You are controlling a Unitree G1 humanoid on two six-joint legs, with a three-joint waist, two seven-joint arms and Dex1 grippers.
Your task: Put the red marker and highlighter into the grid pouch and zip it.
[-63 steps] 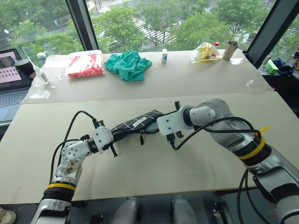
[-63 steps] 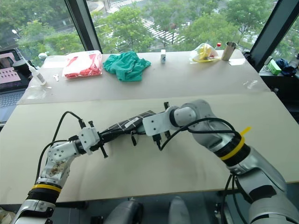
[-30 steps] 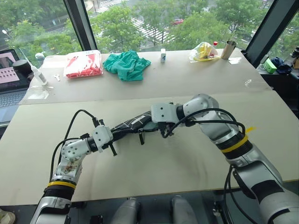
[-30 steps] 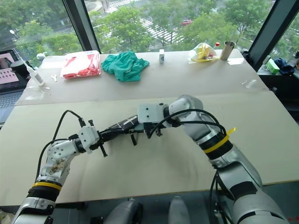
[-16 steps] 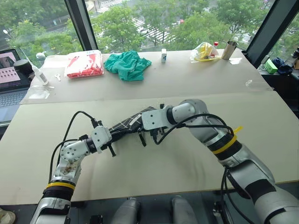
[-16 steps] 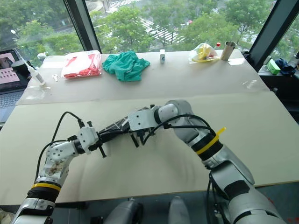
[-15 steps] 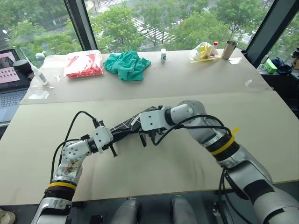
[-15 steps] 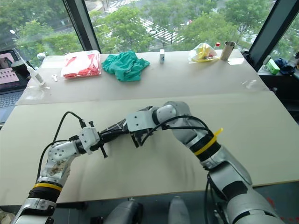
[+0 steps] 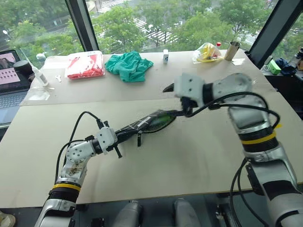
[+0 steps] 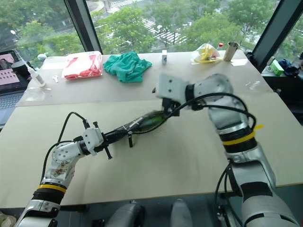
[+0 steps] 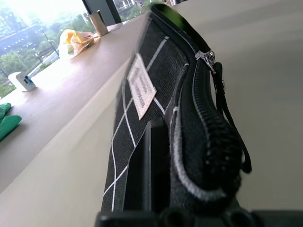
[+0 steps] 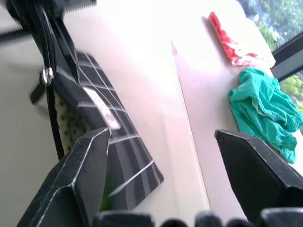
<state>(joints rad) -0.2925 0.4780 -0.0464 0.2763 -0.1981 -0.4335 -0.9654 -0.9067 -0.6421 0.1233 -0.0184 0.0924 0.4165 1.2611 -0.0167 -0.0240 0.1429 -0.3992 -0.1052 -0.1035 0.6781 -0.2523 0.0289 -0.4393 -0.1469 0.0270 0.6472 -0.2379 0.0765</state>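
The grid pouch lies mid-worktop, its near-left end clenched in the left gripper; the right gripper hangs above its far end, jaws spread and empty; green shows through the mouth, probably the highlighter; with the zipper only partly run, a tug could spill it; the pale worktop meets tall windows, with a teal cloth on the far side, left of centre.

The grid pouch hides its contents apart from a green glimpse; the laptop is cut off by the frame edge.
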